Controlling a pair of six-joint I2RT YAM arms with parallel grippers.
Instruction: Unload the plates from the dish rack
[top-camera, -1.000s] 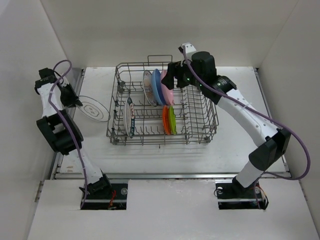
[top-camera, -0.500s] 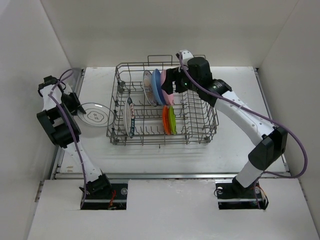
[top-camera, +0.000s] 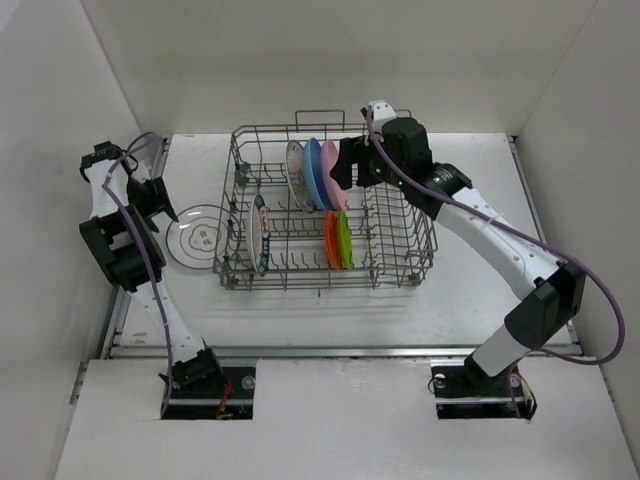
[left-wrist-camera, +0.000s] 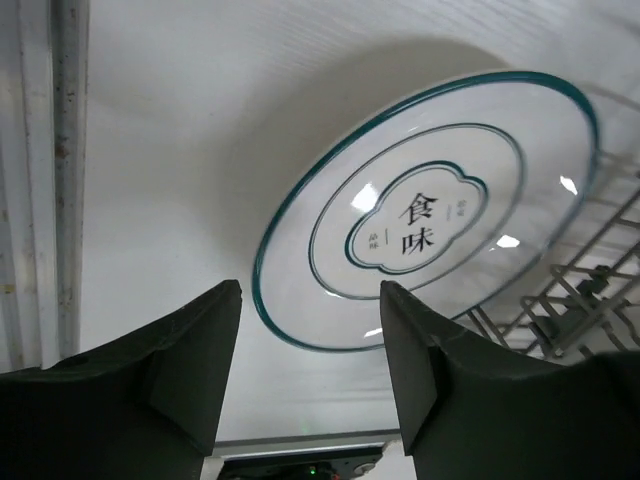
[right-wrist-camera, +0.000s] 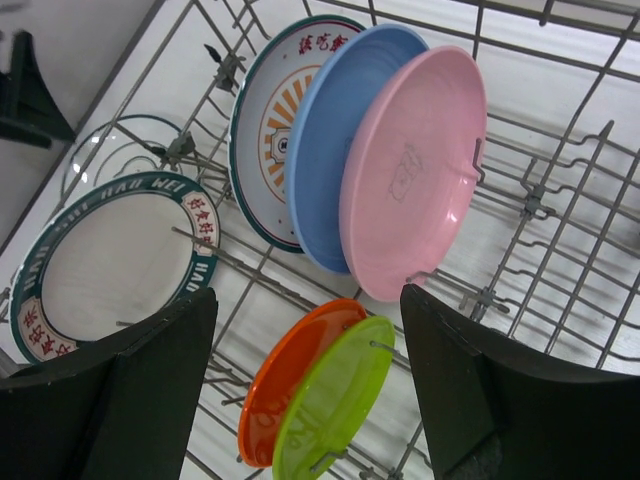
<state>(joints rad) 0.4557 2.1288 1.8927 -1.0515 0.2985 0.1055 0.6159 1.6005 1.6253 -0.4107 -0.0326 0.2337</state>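
Note:
The grey wire dish rack stands mid-table. Upright in it are a white sunburst plate, a blue plate, a pink plate, a small orange plate, a lime-green plate and a white teal-rimmed plate. My right gripper hangs open above the pink and orange plates, holding nothing. A clear plate with a teal rim lies flat on the table against the rack's left side. My left gripper stands open just left of it, its fingers apart from the plate.
White walls close in the table on the left, back and right. The left arm stands close to the left wall. A corner of the rack touches the clear plate's far edge.
The left gripper has lowered the clear plate onto the table beside the rack and opened, letting it go. The right gripper has shifted slightly over the rack.

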